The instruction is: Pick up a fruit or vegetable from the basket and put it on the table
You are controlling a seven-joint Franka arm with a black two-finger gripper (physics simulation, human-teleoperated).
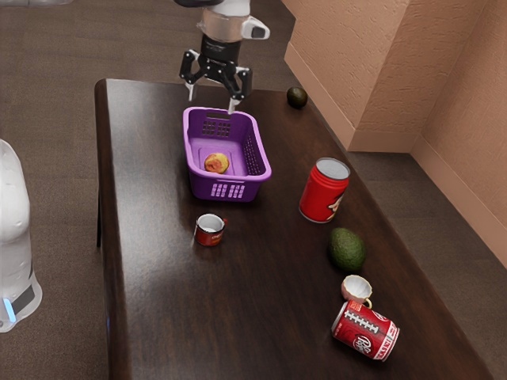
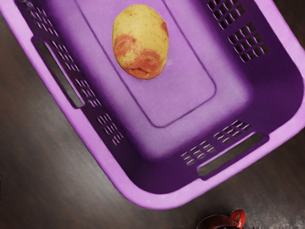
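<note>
In the exterior view, the black two-finger gripper (image 1: 211, 102) hangs in the air by the far end of the purple openwork plastic basket (image 1: 203, 186), its jaws spread well apart with nothing between them. The oval yellow fruit or vegetable with rosy-red patches (image 1: 215, 164) lies inside, down on the basket's floor, and the dark brown wooden table (image 1: 269, 281) has bare space around the small red mug (image 1: 210, 230) to set it on afterwards. In the wrist view, the yellow piece rests on its side within the grooved outline of the floor, apart from the walls in sight, its long axis skewed to the basket's long sides. The skin looks smooth with a faint crease at the redder end, so I judge it fairly light, firm like a potato or barely giving like a ripe peach; which of the two, I cannot tell. The best hold is probably across its narrower width, at the middle and a little below its widest part, the hand turned to suit. Pads closing high on the rounded top could squirt it away, and it might roll if one side is touched first. Moderate pressure should do, since a hard squeeze could bruise it.
</note>
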